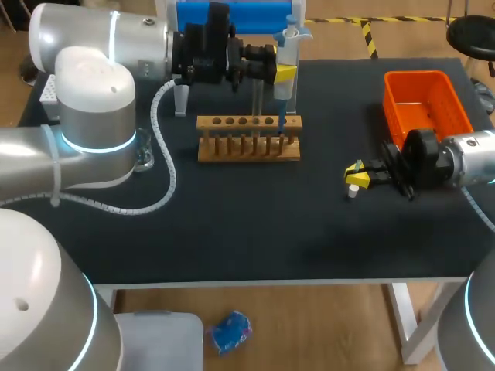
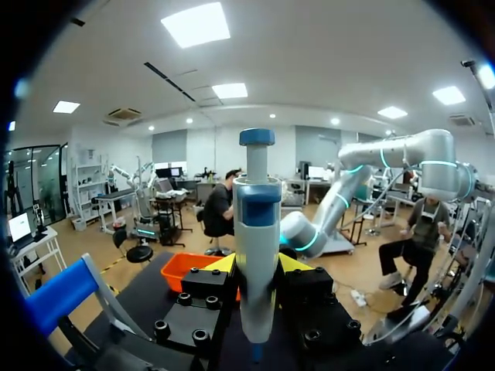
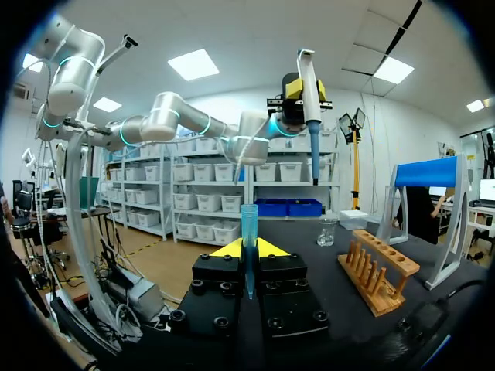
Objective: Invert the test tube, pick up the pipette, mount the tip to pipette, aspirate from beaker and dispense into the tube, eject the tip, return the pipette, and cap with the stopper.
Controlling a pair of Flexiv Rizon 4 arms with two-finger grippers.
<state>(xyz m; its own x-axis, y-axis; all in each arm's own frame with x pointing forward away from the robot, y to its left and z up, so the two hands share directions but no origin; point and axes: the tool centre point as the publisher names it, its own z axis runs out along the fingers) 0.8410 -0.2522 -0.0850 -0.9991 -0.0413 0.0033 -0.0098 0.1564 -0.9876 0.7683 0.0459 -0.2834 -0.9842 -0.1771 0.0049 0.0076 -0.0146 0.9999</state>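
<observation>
The left claw [image 1: 285, 74] clamps the pipette [image 1: 288, 45] upright above the wooden rack [image 1: 247, 141] near the tabletop's [image 1: 255, 228] far edge. The right claw [image 1: 357, 176] pinches a blue pipette tip [image 3: 248, 232] beside the orange bin [image 1: 428, 104], well apart.

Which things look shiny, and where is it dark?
Head view: the black table looks dark, the orange basket bright. Left wrist view: the pipette in the left pincer looks shaded. Right wrist view: light shines through the blue piece in the right pincer.
</observation>
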